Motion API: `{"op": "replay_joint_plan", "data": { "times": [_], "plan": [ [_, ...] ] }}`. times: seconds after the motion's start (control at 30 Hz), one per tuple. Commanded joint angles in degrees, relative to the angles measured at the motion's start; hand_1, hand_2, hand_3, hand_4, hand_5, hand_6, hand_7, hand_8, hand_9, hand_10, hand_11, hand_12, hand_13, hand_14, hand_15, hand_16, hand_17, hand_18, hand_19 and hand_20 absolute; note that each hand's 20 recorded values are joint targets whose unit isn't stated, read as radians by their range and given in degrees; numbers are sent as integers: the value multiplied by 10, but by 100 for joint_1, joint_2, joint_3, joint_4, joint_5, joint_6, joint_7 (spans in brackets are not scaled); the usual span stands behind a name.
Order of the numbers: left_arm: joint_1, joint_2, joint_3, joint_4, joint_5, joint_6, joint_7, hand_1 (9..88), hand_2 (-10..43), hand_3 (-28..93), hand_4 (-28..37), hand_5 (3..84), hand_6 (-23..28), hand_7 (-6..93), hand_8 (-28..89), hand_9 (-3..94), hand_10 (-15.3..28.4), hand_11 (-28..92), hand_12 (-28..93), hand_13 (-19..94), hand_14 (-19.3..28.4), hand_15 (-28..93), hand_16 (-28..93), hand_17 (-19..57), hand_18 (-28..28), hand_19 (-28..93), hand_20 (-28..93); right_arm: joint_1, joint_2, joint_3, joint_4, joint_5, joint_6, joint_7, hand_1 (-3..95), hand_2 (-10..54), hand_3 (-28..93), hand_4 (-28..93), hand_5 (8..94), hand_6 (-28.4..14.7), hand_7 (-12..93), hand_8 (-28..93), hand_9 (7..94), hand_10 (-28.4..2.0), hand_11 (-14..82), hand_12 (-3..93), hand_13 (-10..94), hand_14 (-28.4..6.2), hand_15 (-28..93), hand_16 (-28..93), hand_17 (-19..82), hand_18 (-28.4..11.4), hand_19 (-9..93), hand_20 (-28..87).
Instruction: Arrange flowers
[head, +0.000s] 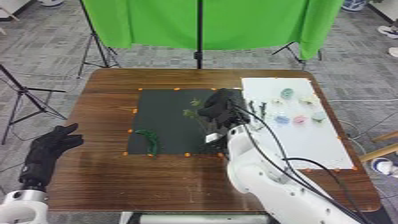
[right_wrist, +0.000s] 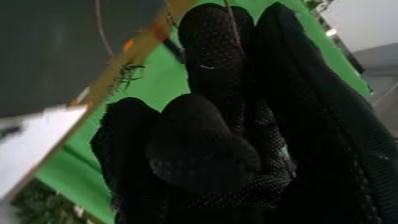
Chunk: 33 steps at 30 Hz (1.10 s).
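Beneath the right hand (head: 218, 107), grip unclear, the mat (head: 160, 112) is partly hidden; rightward, one pink flower (head: 299, 120); left hand (head: 55, 142) relaxed.

Just left of the right hand (head: 219, 107), two yellowish-green flowers (head: 195, 102) are visible, one beyond the other. In the right wrist view, a thin brown stem (right_wrist: 238, 31) runs along the glove. A leafy green strand (head: 149, 142), bent like a hook, lies flat farther left of the hand and nearer the robot. Slim dark-green sprigs (head: 263, 107) lie near the hand's right side; beyond them sit a teal bloom (head: 286, 93), pale yellowish ones (head: 306, 100), and a row of blue (head: 282, 119), pink (head: 298, 119) and pale green (head: 318, 117) blooms.
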Motion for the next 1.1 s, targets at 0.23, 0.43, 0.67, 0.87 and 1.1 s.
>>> {"op": "replay_joint_plan", "data": {
  "times": [0.23, 0.43, 0.67, 0.87, 1.1],
  "plan": [
    [27, -16, 15, -16, 103, -126, -196, 250, 178, 620, -283, 495, 77, 80, -57, 508, 157, 225, 130, 415, 200, 255, -6, 108, 142, 170, 222, 148, -363, -509, 339, 672, 67, 124, 599, -95, 528, -128, 836, -23, 288, 152, 923, -114, 384, 254, 937, -8, 605, 291, 693, -118, 932, 550],
    [8, -10, 36, -16, 134, -186, -240, 256, 170, 623, -283, 494, 77, 80, -58, 506, 156, 225, 129, 414, 200, 255, -7, 108, 141, 170, 221, 201, -469, -543, 509, 937, 371, 156, 605, -95, 518, -127, 831, -25, 292, 150, 929, -112, 364, 240, 937, -11, 596, 262, 707, -100, 932, 468],
    [3, -1, 17, -21, 142, -212, -311, 263, 168, 619, -283, 493, 78, 79, -57, 504, 157, 224, 129, 413, 200, 256, -7, 107, 141, 171, 222, 169, -525, -520, 529, 1250, 543, 147, 607, -95, 516, -127, 827, -30, 289, 144, 933, -114, 338, 228, 937, -15, 575, 233, 721, -79, 924, 370],
    [4, -12, 9, -20, 148, -256, -318, 262, 166, 621, -283, 491, 78, 78, -57, 503, 156, 224, 130, 412, 200, 256, -7, 106, 142, 172, 221, 163, -550, -549, 548, 1337, 534, 125, 605, -95, 517, -127, 826, -32, 283, 141, 935, -116, 322, 223, 937, -14, 562, 220, 727, -70, 901, 345],
    [21, -29, -12, -26, 161, -264, -326, 256, 155, 628, -283, 489, 79, 78, -57, 501, 157, 224, 130, 410, 200, 255, -8, 104, 142, 173, 220, 176, -544, -559, 596, 1359, 571, 89, 587, -95, 522, -122, 818, -33, 271, 138, 930, -121, 309, 222, 937, -13, 545, 215, 726, -69, 887, 338]
  ]
}}
